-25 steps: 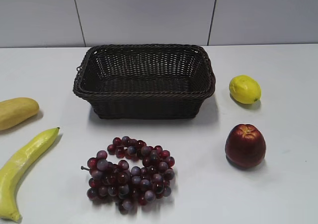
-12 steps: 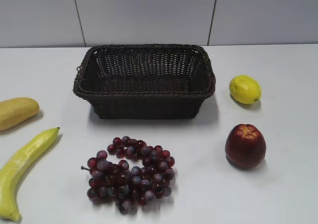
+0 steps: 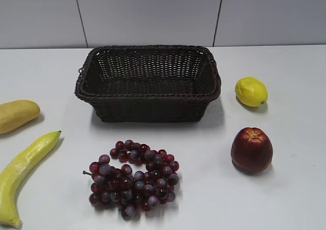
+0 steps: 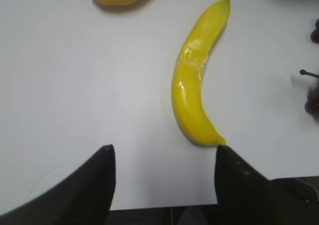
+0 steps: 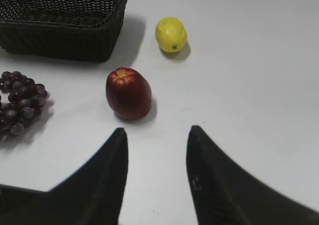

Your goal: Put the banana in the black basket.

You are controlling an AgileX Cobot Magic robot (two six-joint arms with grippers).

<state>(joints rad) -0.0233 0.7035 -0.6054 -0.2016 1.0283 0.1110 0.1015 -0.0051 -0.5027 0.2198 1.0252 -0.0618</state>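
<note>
The banana (image 3: 23, 171), long, curved and yellow-green, lies on the white table at the front left; it also shows in the left wrist view (image 4: 197, 75). The black basket (image 3: 150, 92) stands empty at the table's middle back, and its corner shows in the right wrist view (image 5: 65, 33). My left gripper (image 4: 163, 147) is open and empty above the table, with its right fingertip just beside the banana's near end. My right gripper (image 5: 157, 130) is open and empty, high above the table. Neither gripper shows in the exterior view.
A bunch of dark red grapes (image 3: 133, 178) lies in front of the basket. A red apple (image 3: 251, 149) and a lemon (image 3: 250, 91) sit at the right. A plump yellow-tan fruit (image 3: 15, 115) lies at the left edge, behind the banana.
</note>
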